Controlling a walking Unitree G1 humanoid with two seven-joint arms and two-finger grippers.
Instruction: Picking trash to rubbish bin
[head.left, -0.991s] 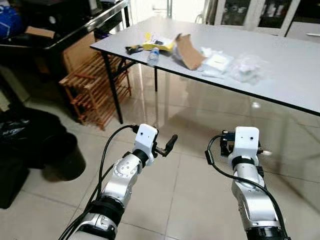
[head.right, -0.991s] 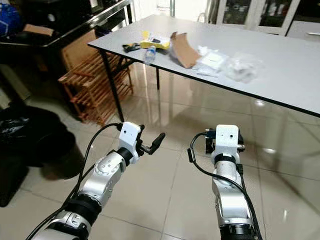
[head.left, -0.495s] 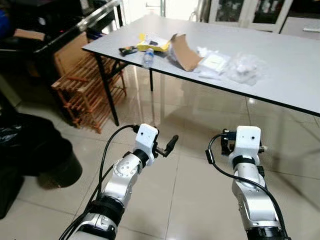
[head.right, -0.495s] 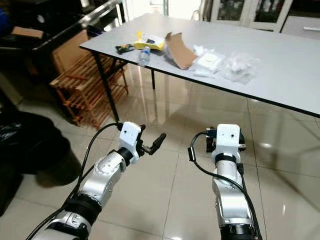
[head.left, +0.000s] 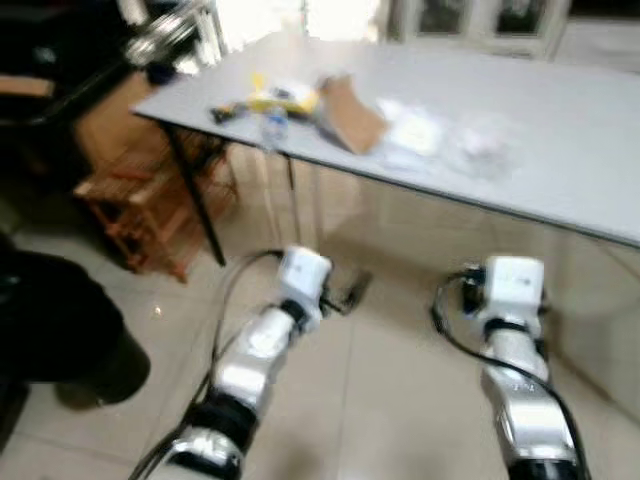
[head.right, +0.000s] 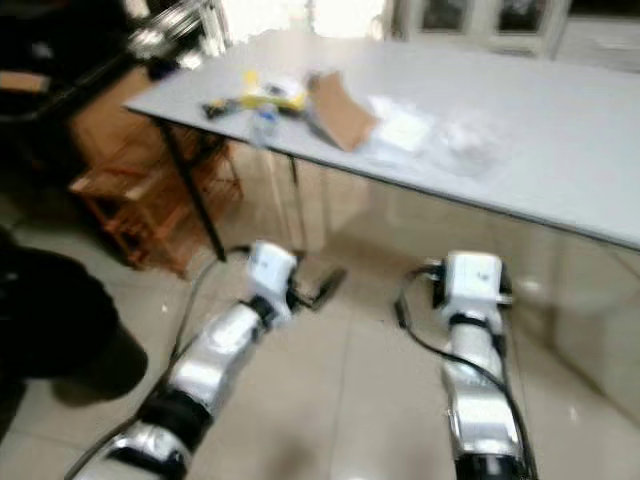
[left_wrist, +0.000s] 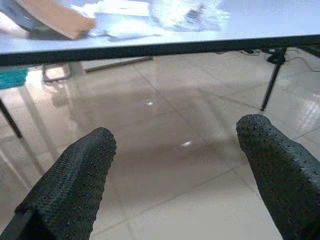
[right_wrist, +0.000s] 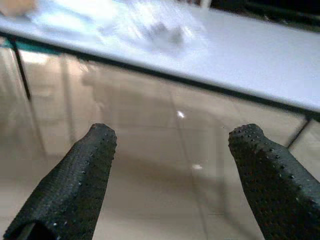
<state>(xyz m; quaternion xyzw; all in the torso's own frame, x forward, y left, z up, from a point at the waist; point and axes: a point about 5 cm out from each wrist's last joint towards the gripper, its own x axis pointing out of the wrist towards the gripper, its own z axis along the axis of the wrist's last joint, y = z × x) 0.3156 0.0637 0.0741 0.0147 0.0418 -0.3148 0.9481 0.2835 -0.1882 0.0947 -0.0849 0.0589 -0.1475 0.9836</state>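
Table (head.left: 560, 150) now nearer, view blurred; both claws still spread.

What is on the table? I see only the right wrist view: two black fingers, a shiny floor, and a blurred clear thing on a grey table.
Observer: Left of that clear plastic bag, as the head camera sees it, a torn brown cardboard piece lies on the table.
Operator: Is there something more near the corner?
Observer: Yes, a small plastic bottle stands at the table edge, beside a yellow packet.
Operator: Is the left gripper holding anything?
Observer: No. The left gripper is open and empty, above the floor tiles and pointing toward the table.
Operator: And a bin?
Observer: A dark round container stands on the floor at the robot's left; blur hides the details.
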